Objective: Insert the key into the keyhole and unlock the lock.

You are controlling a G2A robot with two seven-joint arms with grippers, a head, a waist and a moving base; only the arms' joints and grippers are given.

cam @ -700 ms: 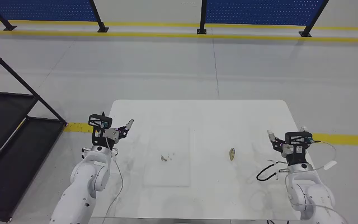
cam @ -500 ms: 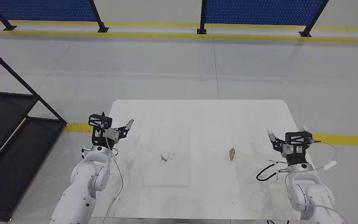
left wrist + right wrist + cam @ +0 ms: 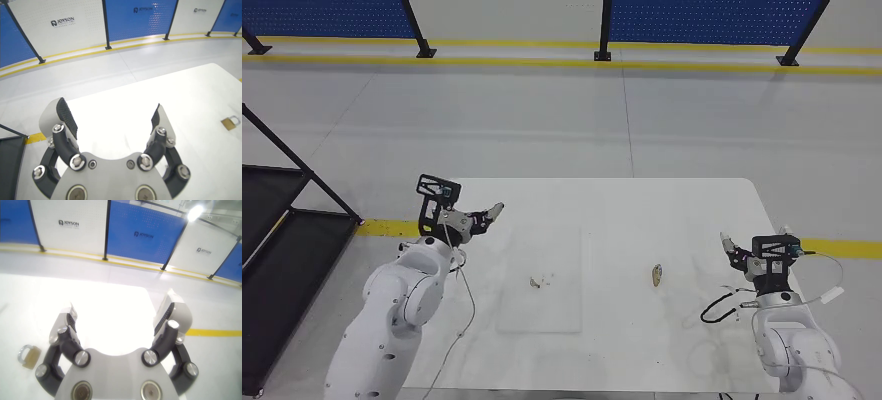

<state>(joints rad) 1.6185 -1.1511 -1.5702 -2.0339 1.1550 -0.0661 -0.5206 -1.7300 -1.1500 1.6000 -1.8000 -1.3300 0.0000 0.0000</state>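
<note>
We saw the left gripper (image 3: 110, 103) empty, fingers apart, over the table's (image 3: 642, 340) back-left part. The key (image 3: 538, 282) lay near the middle and the lock (image 3: 656, 273) sat right of it, apart. The right gripper (image 3: 122, 302) was also spread and empty, at the right edge.

Brass-yellow lock (image 3: 228, 124), white table (image 3: 642, 215), blue perforated panels (image 3: 712, 20), yellow floor stripe (image 3: 522, 63)

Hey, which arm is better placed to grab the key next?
Left, likely. The open left pincer is nearer the key; the padlock lies between the key and the right pincer.
</note>
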